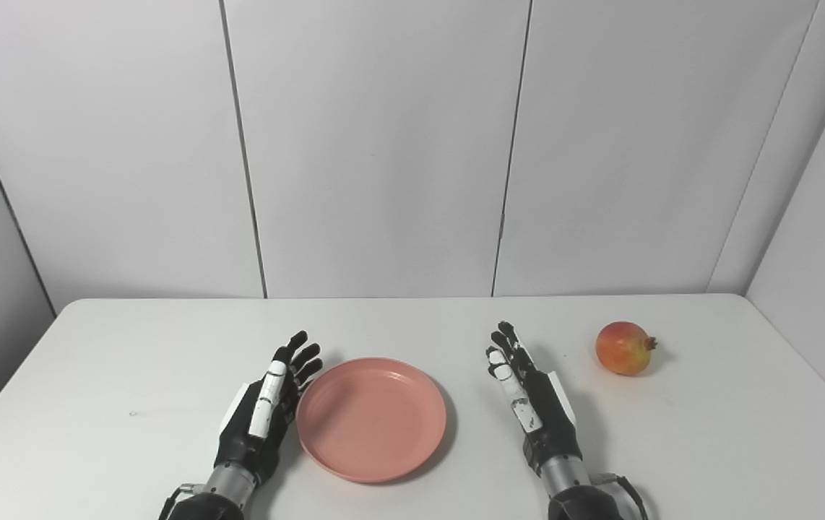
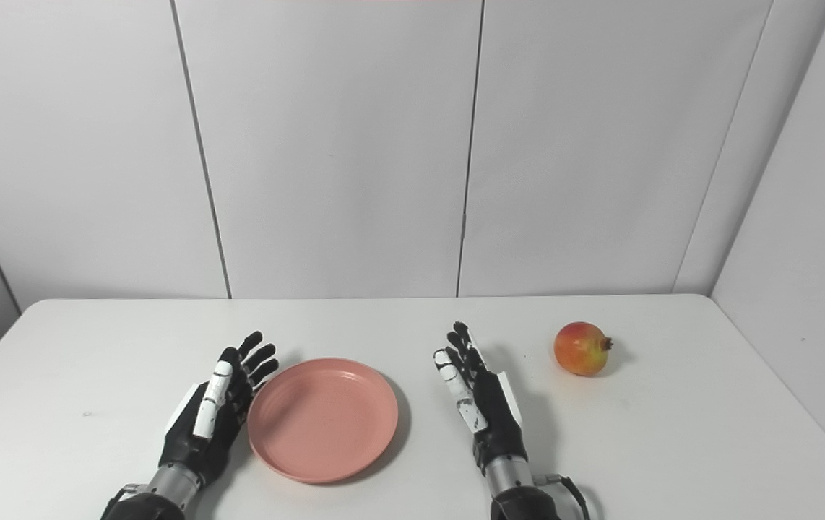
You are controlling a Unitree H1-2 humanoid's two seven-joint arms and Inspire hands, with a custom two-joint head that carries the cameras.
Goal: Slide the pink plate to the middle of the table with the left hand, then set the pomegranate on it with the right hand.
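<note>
The pink plate (image 1: 371, 419) lies flat on the white table (image 1: 131, 347), near the front, about midway across. My left hand (image 1: 264, 408) is open and empty, its fingers stretched out right beside the plate's left rim. My right hand (image 1: 528, 401) is open and empty, a short way to the right of the plate. The pomegranate (image 1: 625, 348), red and orange, sits on the table to the right of my right hand and a little farther back, apart from it. It also shows in the right eye view (image 2: 582, 349).
Grey wall panels (image 1: 383, 144) stand behind the table and along its right side. The table's far edge runs just behind the hands and the fruit.
</note>
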